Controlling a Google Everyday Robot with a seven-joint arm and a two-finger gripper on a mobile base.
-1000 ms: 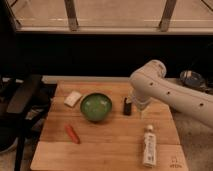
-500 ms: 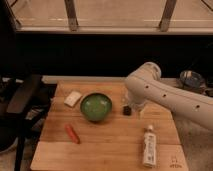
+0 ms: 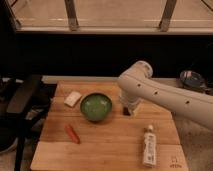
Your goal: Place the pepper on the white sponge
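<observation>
A red pepper (image 3: 72, 133) lies on the wooden table (image 3: 110, 145) at the front left. The white sponge (image 3: 73, 98) lies at the table's back left, next to a green bowl (image 3: 96, 107). My gripper (image 3: 128, 110) hangs from the white arm (image 3: 160, 95) just right of the bowl, well above the table. It is well to the right of both the pepper and the sponge.
A white bottle (image 3: 149, 146) lies at the front right of the table. A dark chair (image 3: 22, 100) stands to the left of the table. A dark round object (image 3: 192, 80) sits at the far right. A railing runs along the back.
The arm has swung leftward, bringing the gripper closer to the green bowl. The pepper, sponge, bowl and bottle have not moved.
</observation>
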